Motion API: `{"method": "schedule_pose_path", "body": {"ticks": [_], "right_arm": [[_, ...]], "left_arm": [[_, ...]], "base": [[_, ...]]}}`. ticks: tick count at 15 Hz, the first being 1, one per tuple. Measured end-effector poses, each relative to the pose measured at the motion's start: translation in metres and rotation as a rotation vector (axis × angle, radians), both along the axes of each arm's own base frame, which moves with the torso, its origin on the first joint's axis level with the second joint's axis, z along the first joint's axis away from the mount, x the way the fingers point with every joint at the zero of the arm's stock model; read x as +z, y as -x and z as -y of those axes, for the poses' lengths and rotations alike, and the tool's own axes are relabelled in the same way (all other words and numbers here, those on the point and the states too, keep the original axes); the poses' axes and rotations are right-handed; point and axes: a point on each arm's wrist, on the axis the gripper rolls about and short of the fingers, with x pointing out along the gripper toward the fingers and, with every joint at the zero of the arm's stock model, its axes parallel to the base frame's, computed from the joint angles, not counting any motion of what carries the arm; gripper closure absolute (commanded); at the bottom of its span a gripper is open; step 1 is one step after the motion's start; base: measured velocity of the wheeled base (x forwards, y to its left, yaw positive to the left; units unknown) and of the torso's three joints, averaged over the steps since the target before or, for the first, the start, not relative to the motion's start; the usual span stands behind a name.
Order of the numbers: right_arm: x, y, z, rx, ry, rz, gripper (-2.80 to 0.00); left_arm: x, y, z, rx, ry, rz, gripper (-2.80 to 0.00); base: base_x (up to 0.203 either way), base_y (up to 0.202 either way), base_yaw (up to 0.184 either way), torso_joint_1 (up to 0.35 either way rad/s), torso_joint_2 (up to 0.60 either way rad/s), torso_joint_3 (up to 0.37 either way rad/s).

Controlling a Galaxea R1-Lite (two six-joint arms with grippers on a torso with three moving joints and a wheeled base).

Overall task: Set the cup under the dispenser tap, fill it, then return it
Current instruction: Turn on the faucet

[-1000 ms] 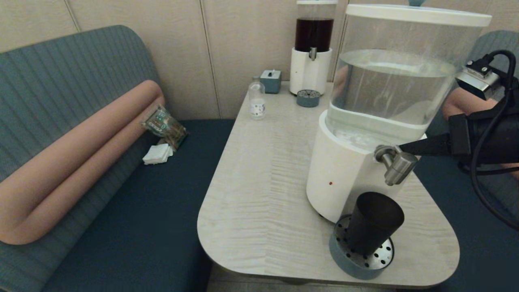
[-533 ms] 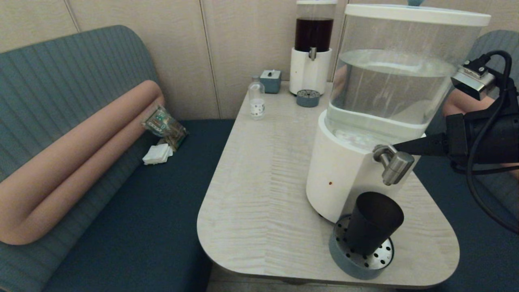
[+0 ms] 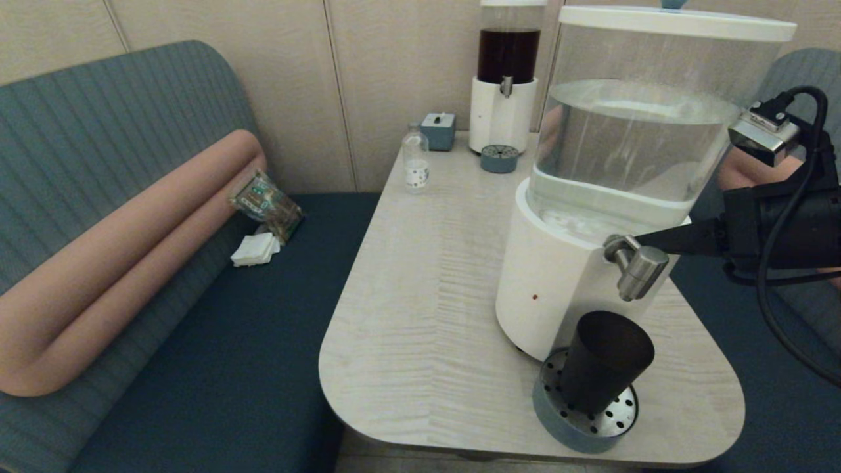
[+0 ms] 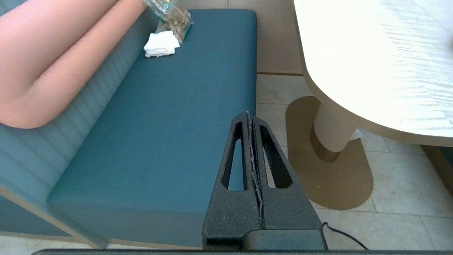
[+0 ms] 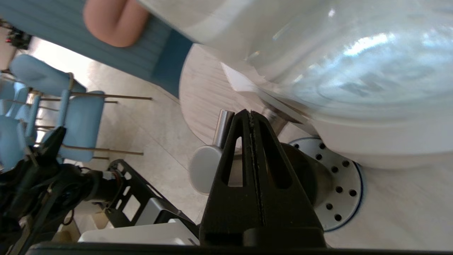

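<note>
The dark tapered cup (image 3: 608, 368) stands upright on the round perforated drip tray (image 3: 558, 427), directly below the brushed-metal dispenser tap (image 3: 636, 269) of the big white-based dispenser (image 3: 552, 282). My right gripper (image 3: 642, 244) reaches in from the right, shut, with its tips against the top of the tap's elbow. The right wrist view shows that gripper (image 5: 250, 113) with jaws pressed together over the tap (image 5: 205, 173); the cup (image 5: 304, 166) and tray (image 5: 343, 184) lie behind the fingers. My left gripper (image 4: 249, 115) hangs shut and empty beside the table, over the bench edge.
At the table's far end stand a smaller dark-liquid dispenser (image 3: 506, 72), its little drip tray (image 3: 499, 159), a clear labelled bottle (image 3: 416, 164) and a blue-grey box (image 3: 438, 130). Snack packets (image 3: 266, 200) and a white napkin (image 3: 256, 249) lie on the blue bench to the left.
My right arm has edged a little leftward, keeping its shut tips on the tap. The cup has stayed in place on the tray.
</note>
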Motion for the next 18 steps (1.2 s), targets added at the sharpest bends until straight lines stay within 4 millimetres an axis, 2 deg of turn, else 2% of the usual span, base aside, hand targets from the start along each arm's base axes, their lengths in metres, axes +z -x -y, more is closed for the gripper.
{"method": "schedule_pose_path", "body": {"ticks": [12, 18], "right_arm": [[-0.002, 0.004, -0.001, 0.089, -0.051, 0.021, 0.00], [0.011, 0.012, 0.008, 0.056, -0.060, 0.070, 0.00]], "left_arm": [[0.000, 0.000, 0.000, 0.000, 0.000, 0.000, 0.00], [0.000, 0.000, 0.000, 0.000, 0.000, 0.000, 0.00]], "base": [[0.000, 0.000, 0.000, 0.000, 0.00, 0.000], [0.000, 0.000, 0.000, 0.000, 0.00, 0.000]]}}
